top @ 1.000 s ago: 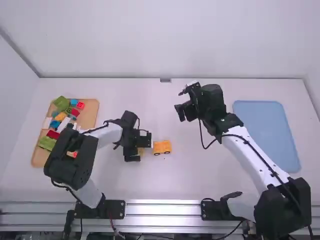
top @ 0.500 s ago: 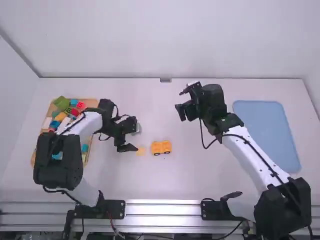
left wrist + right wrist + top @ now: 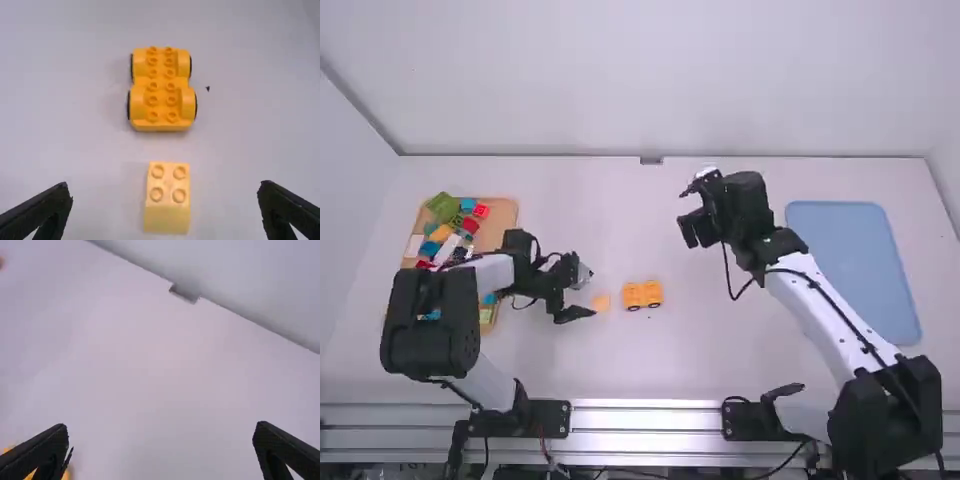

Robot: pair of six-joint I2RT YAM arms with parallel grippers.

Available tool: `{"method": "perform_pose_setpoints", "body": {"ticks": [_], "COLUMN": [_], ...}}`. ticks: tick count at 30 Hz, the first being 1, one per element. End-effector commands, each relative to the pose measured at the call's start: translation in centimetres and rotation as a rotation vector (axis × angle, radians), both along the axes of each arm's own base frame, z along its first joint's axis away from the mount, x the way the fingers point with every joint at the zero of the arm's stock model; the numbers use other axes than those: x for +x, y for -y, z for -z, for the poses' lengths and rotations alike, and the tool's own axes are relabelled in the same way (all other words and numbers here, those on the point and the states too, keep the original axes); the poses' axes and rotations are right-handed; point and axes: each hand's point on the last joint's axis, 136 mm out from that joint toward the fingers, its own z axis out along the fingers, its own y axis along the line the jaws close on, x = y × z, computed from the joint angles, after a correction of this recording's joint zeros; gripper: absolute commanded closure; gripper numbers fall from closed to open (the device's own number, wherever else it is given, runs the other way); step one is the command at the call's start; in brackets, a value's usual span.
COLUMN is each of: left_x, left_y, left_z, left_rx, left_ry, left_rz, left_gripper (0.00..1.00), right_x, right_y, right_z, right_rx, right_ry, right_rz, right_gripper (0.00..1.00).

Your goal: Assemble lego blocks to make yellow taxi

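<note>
Just past the wide-open left pincer lies one block, then one car, both closer to the surface's near edge than its far edge. The right pincer is open too.

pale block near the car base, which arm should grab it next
Left, most likely. The left gripper hangs open close by the pale block, which shows between its fingers in the left wrist view. The right gripper, also open, is farther off, past the car base.
</note>
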Motion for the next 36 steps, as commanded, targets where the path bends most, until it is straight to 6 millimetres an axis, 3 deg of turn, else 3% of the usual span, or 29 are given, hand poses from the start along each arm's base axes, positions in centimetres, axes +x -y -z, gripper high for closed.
{"method": "perform_pose_setpoints", "body": {"ticks": [1, 7, 16, 20, 27, 32, 36], "left_x": [-0.2, -0.1, 0.2, 0.1, -0.1, 0.1, 0.6], "left_y": [0.3, 0.5, 0.8, 0.9, 1.0, 1.1, 1.5], "left_z": [0.3, 2.3, 4.3, 5.2, 5.5, 5.2, 3.9], "left_rx": [-0.064, -0.095, -0.102, -0.096, -0.104, -0.116, -0.174], "left_ry": [0.015, 0.048, 0.037, 0.043, 0.036, 0.052, 0.078], "left_rz": [-0.014, -0.02, -0.008, -0.002, -0.001, 0.002, 0.015], "left_gripper": [0.01, 0.01, 0.04, 0.13, 0.55, 0.62, 0.75], "right_x": [-2.1, -3.9, -5.0, -5.4, -5.3, -5.4, -5.5], "right_y": [-2.3, -3.5, -3.6, -3.9, -3.9, -3.9, -3.8], "right_z": [0.4, 1.2, 1.8, 2.2, 2.2, 2.3, 2.5], "right_rx": [0.037, 0.167, 0.248, 0.245, 0.237, 0.235, 0.228], "right_ry": [0.017, 0.057, 0.071, 0.067, 0.076, 0.074, 0.075], "right_rz": [-0.224, -0.411, -0.479, -0.489, -0.494, -0.495, -0.501], "right_gripper": [0.02, 0.02, 0.02, 0.02, 0.02, 0.02, 0.02]}}
